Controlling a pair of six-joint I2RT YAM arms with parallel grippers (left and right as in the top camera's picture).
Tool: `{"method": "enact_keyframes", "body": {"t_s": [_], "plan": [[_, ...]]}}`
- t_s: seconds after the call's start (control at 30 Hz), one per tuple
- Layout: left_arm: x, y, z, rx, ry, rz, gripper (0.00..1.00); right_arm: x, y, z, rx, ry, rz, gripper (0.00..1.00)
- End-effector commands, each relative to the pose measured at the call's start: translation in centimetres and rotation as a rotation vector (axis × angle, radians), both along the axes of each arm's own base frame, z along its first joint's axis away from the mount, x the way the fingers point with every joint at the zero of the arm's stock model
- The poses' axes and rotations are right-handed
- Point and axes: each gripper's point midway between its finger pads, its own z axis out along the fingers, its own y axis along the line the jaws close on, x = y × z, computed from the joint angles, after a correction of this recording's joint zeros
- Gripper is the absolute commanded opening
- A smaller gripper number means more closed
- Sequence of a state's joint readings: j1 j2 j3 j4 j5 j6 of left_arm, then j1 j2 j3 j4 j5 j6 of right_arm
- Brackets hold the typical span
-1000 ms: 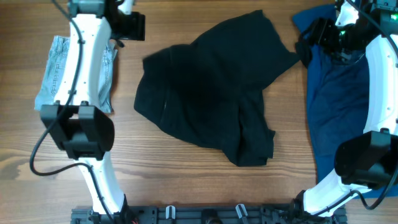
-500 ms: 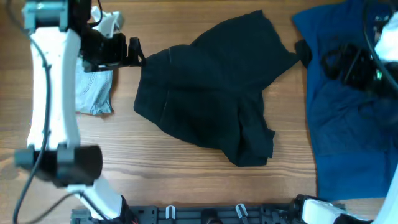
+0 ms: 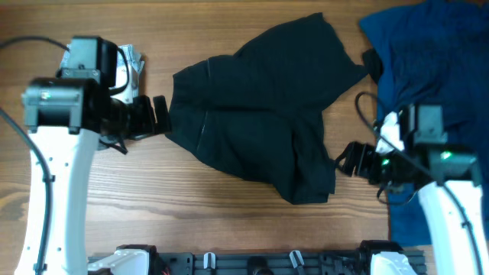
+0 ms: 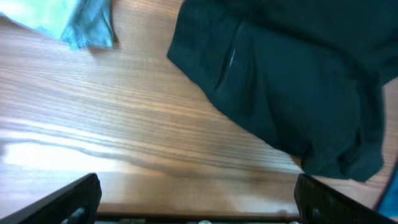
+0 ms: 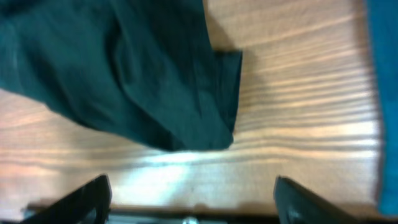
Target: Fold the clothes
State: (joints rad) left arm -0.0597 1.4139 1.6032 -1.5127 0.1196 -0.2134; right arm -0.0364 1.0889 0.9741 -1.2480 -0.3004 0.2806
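The black shorts (image 3: pixel 260 107) lie crumpled in the middle of the table, also seen in the left wrist view (image 4: pixel 292 81) and the right wrist view (image 5: pixel 124 68). My left gripper (image 3: pixel 160 114) stands open just left of their left edge, empty (image 4: pixel 199 205) over bare wood. At their lower right corner my right gripper (image 3: pixel 348 160) is open too, with only wood between its fingers (image 5: pixel 189 199). The light-blue denim shorts (image 3: pixel 130 65) (image 4: pixel 81 22) peek out behind the left arm. The royal-blue garment (image 3: pixel 428 61) (image 5: pixel 385 93) covers the right side.
The wooden table (image 3: pixel 229 214) shows bare wood along the front. A black rail (image 3: pixel 252 263) runs along the near edge. The right arm hangs over the blue garment's lower part.
Both arms came down from the far side. The left gripper moved to the black shorts' left edge, the right gripper to their lower right corner. The clothes lie as before.
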Motion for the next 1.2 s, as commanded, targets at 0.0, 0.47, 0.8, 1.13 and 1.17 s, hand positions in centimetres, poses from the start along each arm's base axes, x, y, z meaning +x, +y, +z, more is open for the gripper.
{"method": "enact_keyframes", "body": {"t_s": [0.0, 0.47, 0.8, 1.13, 1.17], "plan": [[-0.3, -1.4, -5.6, -0.08, 0.081, 0.017, 1.0, -2.8, 3.2, -5.9, 0.164, 0.143, -0.045, 0.63], [1.3, -1.5, -18.3, -0.072, 0.179, 0.021, 1.0, 2.6, 3.1, -5.1, 0.192, 0.02, -0.109, 0.04], [2.7, -1.6, -18.5, -0.074, 0.135, 0.019, 1.0, 8.8, -7.0, 2.1, -0.332, -0.237, -0.343, 0.04], [3.4, -1.4, -18.5, -0.064, 0.104, 0.008, 1.0, 13.0, -9.9, -3.6, -0.328, -0.143, -0.404, 0.99], [3.6, -1.6, -18.5, -0.069, 0.094, 0.0, 0.99, 12.7, -9.5, -3.7, -0.277, -0.129, -0.387, 0.99]]}}
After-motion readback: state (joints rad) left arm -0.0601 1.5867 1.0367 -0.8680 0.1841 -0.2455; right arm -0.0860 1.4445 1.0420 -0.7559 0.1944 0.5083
